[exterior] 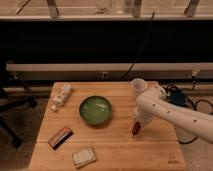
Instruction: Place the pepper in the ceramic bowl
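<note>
Pale wooden tabletop stands before a dark wall with a light rail running along it. Near the table's right side, the pepper shows as a small dark red sliver hanging point-down at the tip of the gripper, which is clamped on it. Whether the pepper's lower end touches the wood or hangs just above it cannot be told. It is well to the right of the ceramic bowl and a little nearer the front edge, with bare wood between the 2.

The bowl, glossy green with a darker rim, sits about mid-table and looks empty. The gripper belongs to 1 white arm that reaches in from the right and bends down toward the table.

Behind the arm, near the back right corner, stands a small white cup. A pale tube lies tilted by the back left edge. In front of the bowl to the left lies a flat brown bar, and near the front edge a light squarish packet.

Off the table, a dark chair stands at the left, and black cables trail on the floor at the right.
</note>
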